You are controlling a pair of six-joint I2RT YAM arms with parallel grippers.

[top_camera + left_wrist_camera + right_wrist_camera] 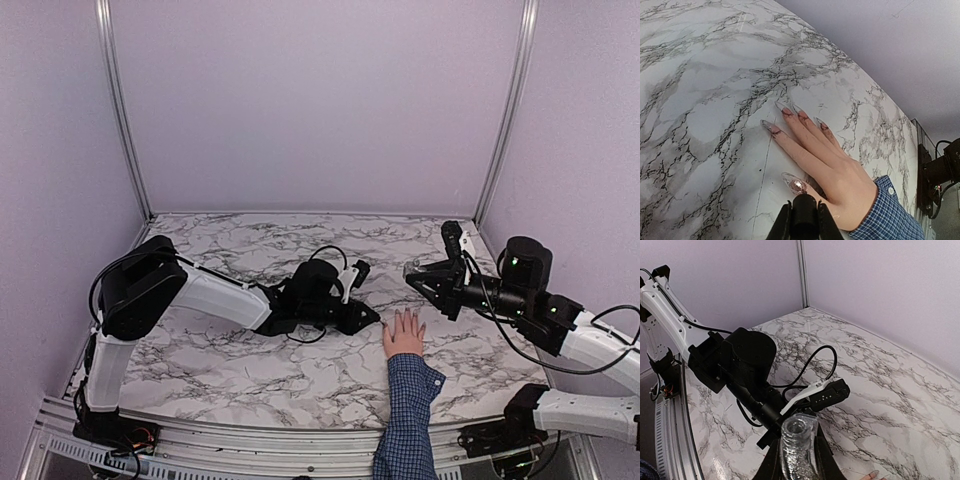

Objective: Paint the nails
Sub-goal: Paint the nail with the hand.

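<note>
A pale hand [404, 335] in a blue checked sleeve [408, 415] lies flat on the marble table [250, 350]. Its long nails show in the left wrist view: the thumb nail [794, 184] carries glittery pink polish, and the finger nails [785, 108] have dark red streaks. My left gripper [804, 208] is shut on a black brush cap [804, 220], just behind the thumb nail. It sits left of the hand in the top view [368, 318]. My right gripper [799, 450], above the hand and farther back [412, 275], is shut on an open, glittery grey bottle [799, 440].
The left arm's black wrist and cable [745, 365] lie directly ahead of the right gripper. Lilac walls with metal corner posts [125, 110] close the table at the back and sides. A metal rail [250, 435] runs along the near edge.
</note>
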